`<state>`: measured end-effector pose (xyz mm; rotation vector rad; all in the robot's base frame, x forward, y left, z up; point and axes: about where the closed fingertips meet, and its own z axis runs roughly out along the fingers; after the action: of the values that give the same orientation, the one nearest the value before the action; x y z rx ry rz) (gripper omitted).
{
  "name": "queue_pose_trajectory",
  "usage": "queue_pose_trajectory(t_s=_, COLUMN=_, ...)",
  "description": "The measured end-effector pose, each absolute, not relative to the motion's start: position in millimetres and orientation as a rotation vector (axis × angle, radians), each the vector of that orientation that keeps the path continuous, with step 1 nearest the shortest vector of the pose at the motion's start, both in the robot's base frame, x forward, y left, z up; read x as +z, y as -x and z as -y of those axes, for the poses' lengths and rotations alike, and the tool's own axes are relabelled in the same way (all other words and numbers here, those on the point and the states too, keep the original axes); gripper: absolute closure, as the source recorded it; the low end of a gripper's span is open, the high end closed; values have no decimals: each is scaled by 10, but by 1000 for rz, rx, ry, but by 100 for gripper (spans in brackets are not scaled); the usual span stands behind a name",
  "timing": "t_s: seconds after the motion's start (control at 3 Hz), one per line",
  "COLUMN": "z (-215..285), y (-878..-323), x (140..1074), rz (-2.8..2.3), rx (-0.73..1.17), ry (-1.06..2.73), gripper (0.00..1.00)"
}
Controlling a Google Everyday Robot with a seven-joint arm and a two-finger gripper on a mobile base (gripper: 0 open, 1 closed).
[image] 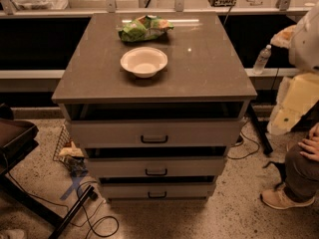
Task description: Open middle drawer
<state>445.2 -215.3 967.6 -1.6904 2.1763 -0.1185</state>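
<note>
Sitting untouched, middle drawer (155, 167), gripper partly in view

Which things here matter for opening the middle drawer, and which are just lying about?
Job: middle drawer, its handle; gripper, partly in view.
Lying about: white bowl, green bag, water bottle, top drawer, bottom drawer.
</note>
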Motion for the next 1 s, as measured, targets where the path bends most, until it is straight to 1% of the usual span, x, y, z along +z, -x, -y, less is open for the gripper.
queue_pose_trajectory(t_s=0.33, z=2170, y=-4531, x=9256, rz=-2134, rx=-103, ry=1659, gripper=0)
queue_pose_trajectory(t_s=0.67, z=2186, y=-4640, x=8555, rz=-2086, rx=-42, ry=1591, gripper=0)
queue_pose_trajectory(t_s=1.0, z=2224, y=-4739, x=8107, rz=-2064, rx=21, ry=1507, gripper=0)
